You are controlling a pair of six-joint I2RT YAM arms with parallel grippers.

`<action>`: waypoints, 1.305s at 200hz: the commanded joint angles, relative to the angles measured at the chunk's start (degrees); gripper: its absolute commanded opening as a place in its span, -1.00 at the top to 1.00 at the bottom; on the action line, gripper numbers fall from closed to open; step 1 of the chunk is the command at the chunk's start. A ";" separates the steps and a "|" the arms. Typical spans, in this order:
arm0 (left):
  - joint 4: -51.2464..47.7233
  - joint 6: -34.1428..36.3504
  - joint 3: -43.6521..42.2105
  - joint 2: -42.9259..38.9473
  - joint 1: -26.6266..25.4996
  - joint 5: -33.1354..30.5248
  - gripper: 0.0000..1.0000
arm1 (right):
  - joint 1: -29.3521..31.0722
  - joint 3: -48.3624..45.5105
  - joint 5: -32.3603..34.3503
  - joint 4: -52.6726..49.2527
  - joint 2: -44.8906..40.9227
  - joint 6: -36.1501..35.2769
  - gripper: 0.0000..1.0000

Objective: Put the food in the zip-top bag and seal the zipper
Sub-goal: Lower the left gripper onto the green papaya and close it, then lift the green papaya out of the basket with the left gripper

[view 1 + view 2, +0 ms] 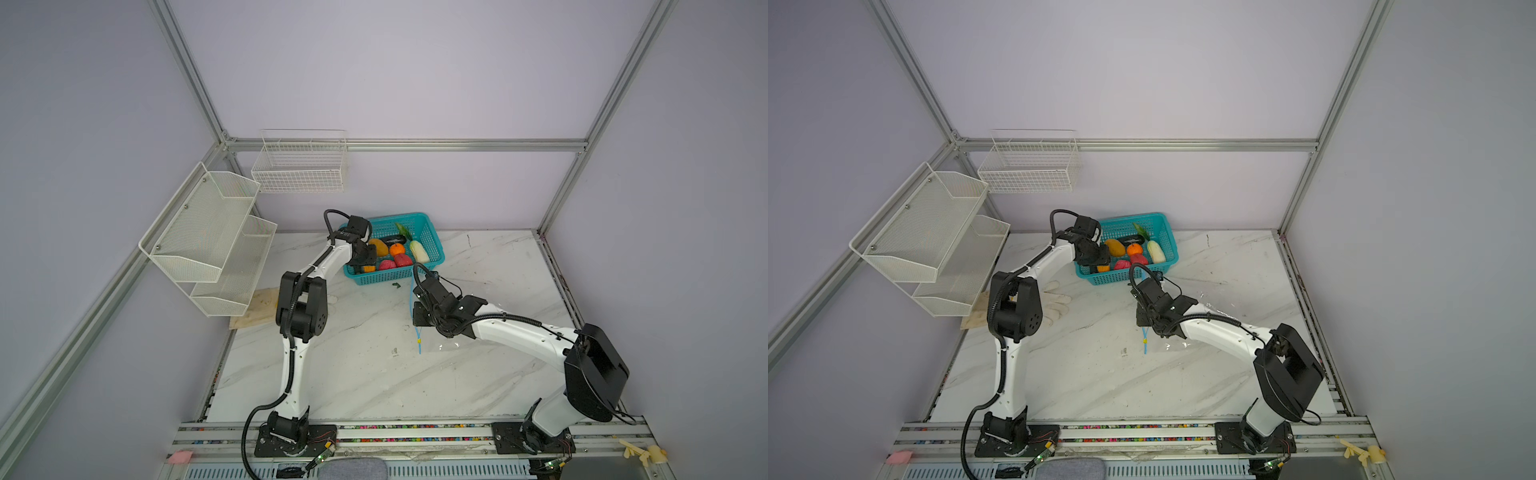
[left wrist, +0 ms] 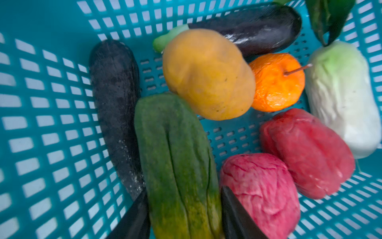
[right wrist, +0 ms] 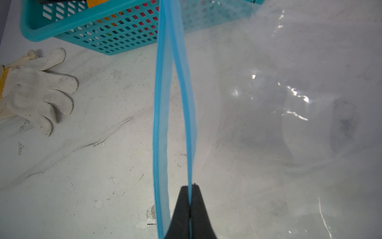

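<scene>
My left gripper is down inside the teal basket. Its two dark fingers are closing around the green-yellow cucumber at one end, but I am not holding it yet. Right next to the cucumber lies a long dark piece. The yellow-orange mango touches the cucumber's far end. Beside the mango are the orange and the dark eggplant. The white cabbage, the red piece and the pink piece are in the basket too.

My right gripper is pinched tight on one side of the blue zipper. The other blue side hangs apart, so the mouth of the clear bag gapes a little. The bag lies on the desk just beside the basket. The small yellow slider sits at the near end of the zipper. A white glove lies on the desk near the basket.
</scene>
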 commanded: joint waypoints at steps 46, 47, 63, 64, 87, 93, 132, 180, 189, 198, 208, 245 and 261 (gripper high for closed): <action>4.47 -1.67 -7.31 -8.83 1.04 2.14 0.01 | -0.25 -0.04 0.15 0.99 -2.30 0.62 1.00; 4.52 -1.71 -7.43 -8.94 1.10 2.19 0.01 | -0.25 -0.04 0.15 0.99 -2.30 0.62 1.00; 5.00 -1.88 -8.94 -10.51 1.25 2.50 0.02 | -0.24 -0.07 -0.04 1.17 -2.34 0.70 1.00; 5.00 -1.91 -9.03 -10.61 1.25 2.55 0.02 | -0.28 -0.05 -0.05 1.19 -2.30 0.70 1.00; 5.53 -2.45 -11.00 -13.14 1.47 3.23 0.03 | -0.24 -0.04 -0.32 1.39 -2.41 0.80 1.00; 5.68 -2.58 -11.43 -13.84 1.44 3.51 0.04 | -0.24 0.01 -0.41 1.39 -2.38 0.80 1.00; 5.97 -3.87 -14.22 -18.43 1.43 7.82 0.10 | -0.24 0.57 -0.59 1.37 -2.30 0.88 1.00; 8.83 -6.85 -19.85 -25.25 1.43 15.21 0.14 | -0.41 1.10 -1.88 2.13 -2.12 1.10 1.00; 10.41 -7.82 -21.83 -27.04 1.43 17.75 0.14 | -0.52 1.13 -2.29 2.48 -2.32 1.14 1.00; 12.40 -8.89 -24.28 -28.87 1.47 20.60 0.15 | -0.72 0.99 -2.66 2.89 -2.44 1.15 1.00; 15.23 -10.48 -27.42 -31.05 1.43 23.75 0.15 | -0.95 0.71 -3.43 3.51 -2.82 1.07 1.00; 25.40 -16.88 -38.29 -37.44 1.23 32.16 0.24 | -2.28 -1.09 -6.79 6.59 -4.09 1.71 1.00; 28.82 -19.28 -41.54 -39.55 0.91 33.85 0.26 | -2.65 -1.19 -7.42 7.13 -4.23 1.82 1.00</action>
